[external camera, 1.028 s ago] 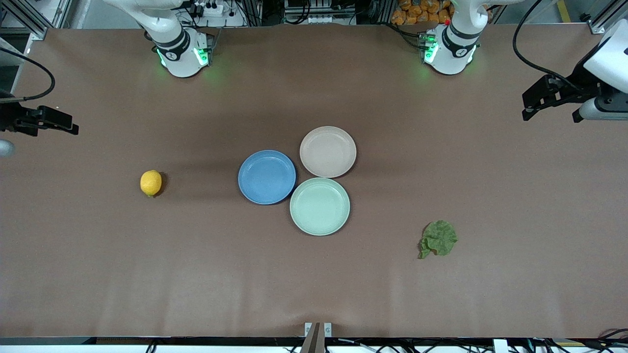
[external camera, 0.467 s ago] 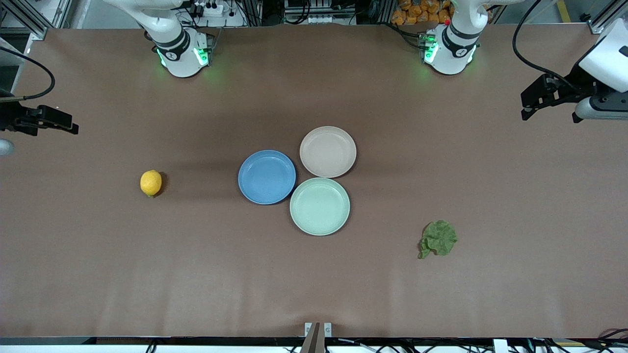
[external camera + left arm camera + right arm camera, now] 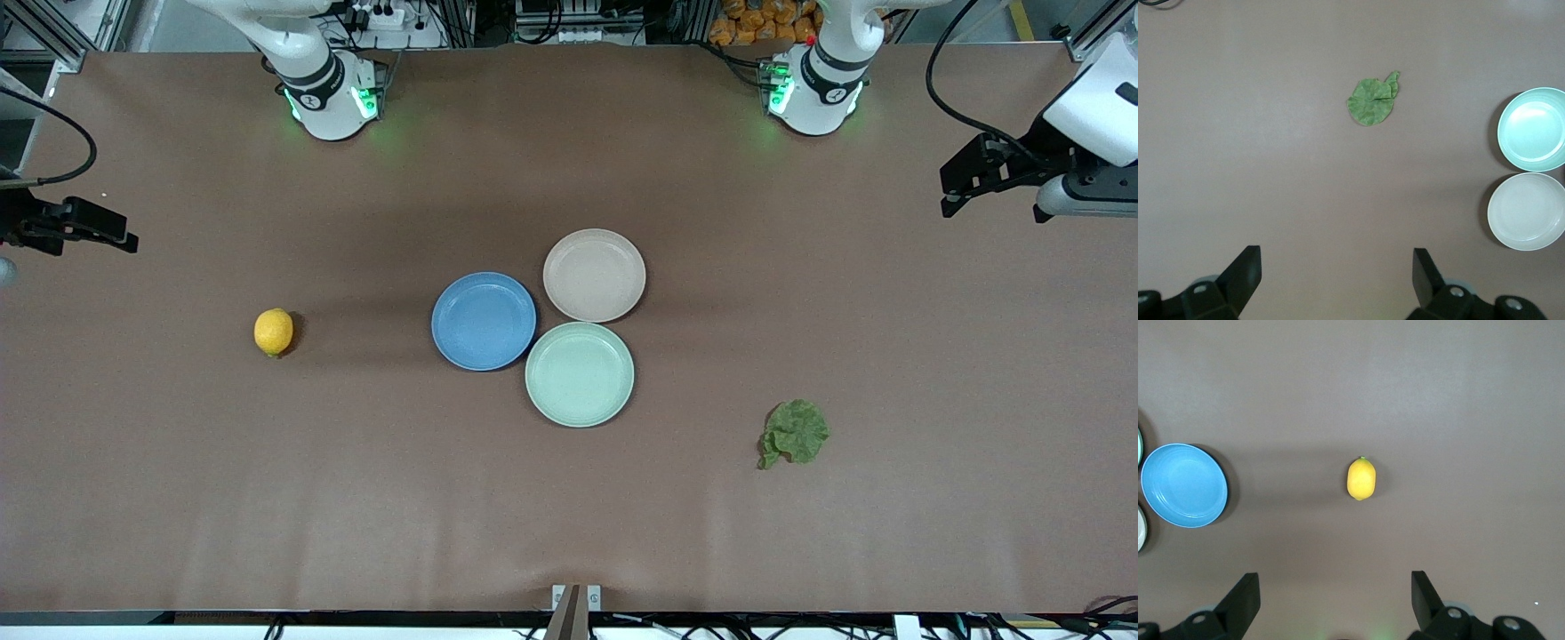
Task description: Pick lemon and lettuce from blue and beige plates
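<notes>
The lemon (image 3: 273, 332) lies on the bare table toward the right arm's end, apart from the blue plate (image 3: 484, 321). The lettuce (image 3: 793, 432) lies on the table toward the left arm's end, nearer the front camera than the plates. The blue plate and the beige plate (image 3: 594, 275) are empty. My right gripper (image 3: 124, 240) is open, up over the table's edge at its end. My left gripper (image 3: 949, 203) is open, up over the table at the left arm's end. The right wrist view shows the lemon (image 3: 1361, 479), the blue plate (image 3: 1184, 485) and the open gripper (image 3: 1335, 587). The left wrist view shows the lettuce (image 3: 1373, 102), the beige plate (image 3: 1527, 211) and the open gripper (image 3: 1337, 267).
A mint-green plate (image 3: 579, 374) touches the blue and beige plates, nearer the front camera; it also shows in the left wrist view (image 3: 1533, 129). Both arm bases (image 3: 331, 93) stand at the table's back edge. The brown table top (image 3: 569, 516) is wide.
Both grippers have drifted slightly, still open and high near the table's ends. The lemon, lettuce and plates have not moved.
</notes>
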{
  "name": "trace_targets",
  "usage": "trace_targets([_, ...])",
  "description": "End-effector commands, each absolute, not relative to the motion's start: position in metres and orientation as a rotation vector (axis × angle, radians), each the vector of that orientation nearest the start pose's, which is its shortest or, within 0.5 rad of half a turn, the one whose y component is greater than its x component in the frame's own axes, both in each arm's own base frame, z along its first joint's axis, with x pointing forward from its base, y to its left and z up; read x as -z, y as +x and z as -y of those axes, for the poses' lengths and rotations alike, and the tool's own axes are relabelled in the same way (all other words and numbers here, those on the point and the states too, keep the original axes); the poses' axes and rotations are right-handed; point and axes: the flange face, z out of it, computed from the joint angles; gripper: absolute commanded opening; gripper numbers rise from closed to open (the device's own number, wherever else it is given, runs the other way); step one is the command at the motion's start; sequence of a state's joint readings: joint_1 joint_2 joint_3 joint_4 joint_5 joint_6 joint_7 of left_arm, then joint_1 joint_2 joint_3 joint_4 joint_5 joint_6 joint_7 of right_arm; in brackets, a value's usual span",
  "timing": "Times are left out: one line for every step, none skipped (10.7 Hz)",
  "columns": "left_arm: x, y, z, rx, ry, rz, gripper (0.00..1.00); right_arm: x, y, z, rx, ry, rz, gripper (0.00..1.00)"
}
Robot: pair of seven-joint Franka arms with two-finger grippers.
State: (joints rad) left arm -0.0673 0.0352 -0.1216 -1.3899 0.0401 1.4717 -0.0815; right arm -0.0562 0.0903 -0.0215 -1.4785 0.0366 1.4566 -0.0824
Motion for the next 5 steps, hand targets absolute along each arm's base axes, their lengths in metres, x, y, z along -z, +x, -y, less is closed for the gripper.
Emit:
trace_targets([-0.6863, 0.5432, 0.0989, 0.098, -3.102, -0.179, 1.00, -0.6102, 0.5626, 0.0331, -0.169, -3.109, 0.002, 1.00])
trace_targets([-0.6863, 0.5432, 0.0988, 0.097, -3.108, -0.178, 1.00, -0.6100, 0.5622, 0.0331, -0.174, -3.108, 0.002, 1.00])
trace_targets([-0.6863, 0.5432, 0.0990, 0.097, -3.110, -0.179, 1.00, -0.6100, 0.5622, 0.0322, -0.174, -3.108, 0.004, 1.00])
trace_targets([-0.6863, 0.5432, 0.0990, 0.097, -3.110, -0.179, 1.00, -0.6086, 0.5623, 0.0287, -0.179, -3.108, 0.014, 1.00])
trace_targets([-0.6863, 0.5432, 0.0990, 0.097, -3.110, -0.179, 1.00, -0.6081, 0.5617, 0.0277, -0.189, -3.108, 0.014, 1.00])
